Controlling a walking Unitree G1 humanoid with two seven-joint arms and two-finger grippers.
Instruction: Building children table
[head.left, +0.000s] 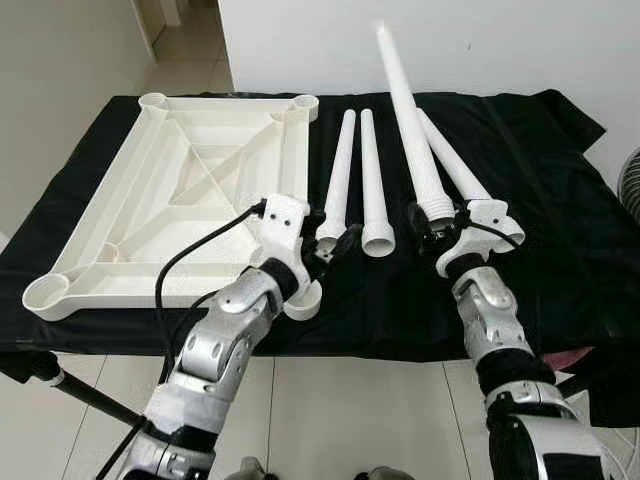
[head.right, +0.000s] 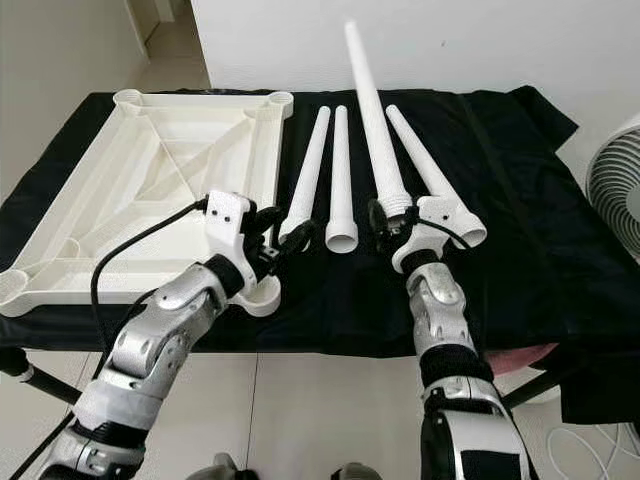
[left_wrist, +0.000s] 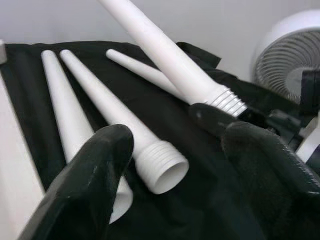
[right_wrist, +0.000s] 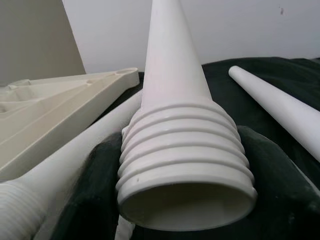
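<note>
- The right gripper (head.left: 432, 228) grips one table leg (head.left: 404, 110) at its threaded end, tip raised toward the far wall.
- The left gripper (head.left: 335, 247) hovers open by the near ends of two legs.
- Judgement: steer the threads squarely into a corner socket of the tabletop (head.left: 175, 190) on the left.
- Count: four legs, one tabletop, all but the gripped leg on the black cloth (head.left: 560, 220).

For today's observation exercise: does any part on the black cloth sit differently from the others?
Yes. Three table legs lie flat, but a fourth leg tilts up off the black cloth, gripped at its threaded end by the right tool.
</note>
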